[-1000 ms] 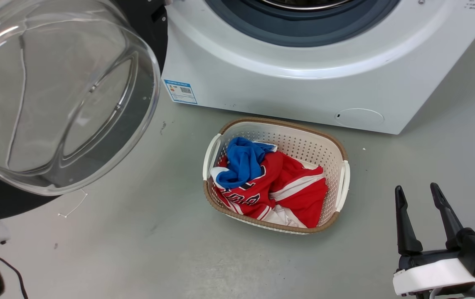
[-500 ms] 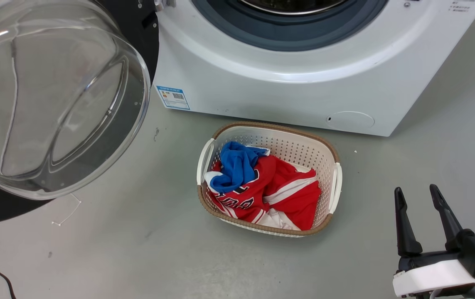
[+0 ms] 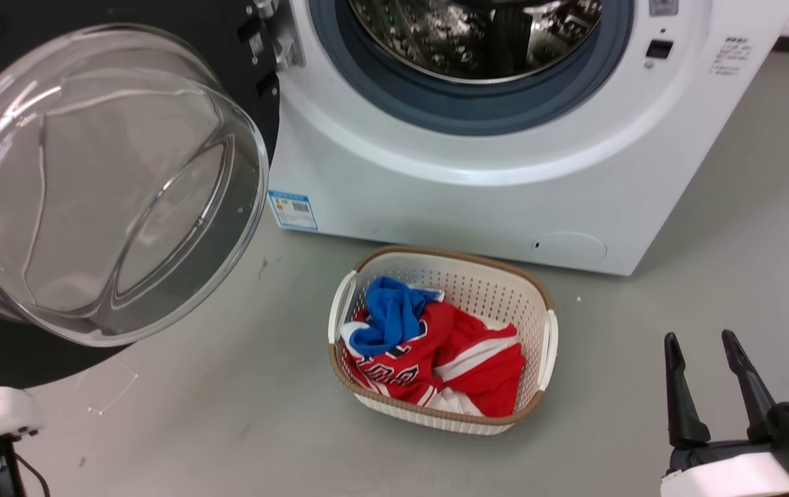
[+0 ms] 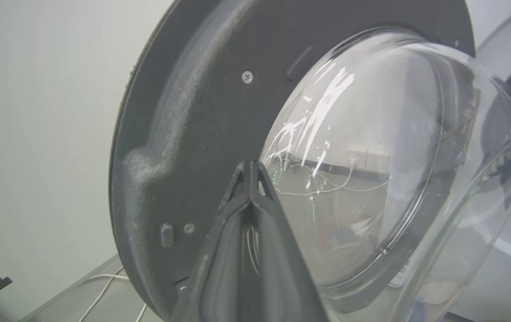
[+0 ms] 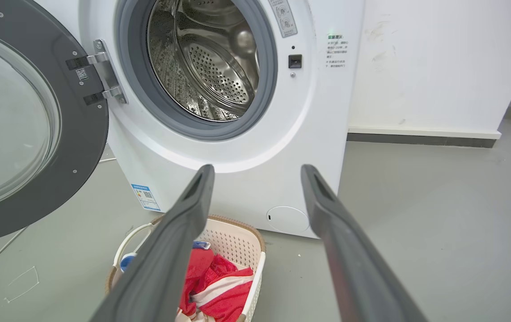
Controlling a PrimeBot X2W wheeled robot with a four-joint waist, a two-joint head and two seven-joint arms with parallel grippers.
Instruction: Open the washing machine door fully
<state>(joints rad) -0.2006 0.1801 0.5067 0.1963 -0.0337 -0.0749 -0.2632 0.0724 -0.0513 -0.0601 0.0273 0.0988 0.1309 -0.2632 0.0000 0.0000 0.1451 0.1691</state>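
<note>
Judged door (image 3: 111,186) rigid, glass (image 4: 362,156) slick: best pushed at rim (image 4: 179,134) by left gripper (image 4: 251,167), pressed together; right gripper (image 3: 700,338) spread.

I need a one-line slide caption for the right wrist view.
Open right gripper faces the washing machine, its door wide open, laundry basket below.

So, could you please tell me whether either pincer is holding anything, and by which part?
Nothing is held. The right pincer is open and empty; the left pincer is shut on nothing, near the washing machine door.
</note>
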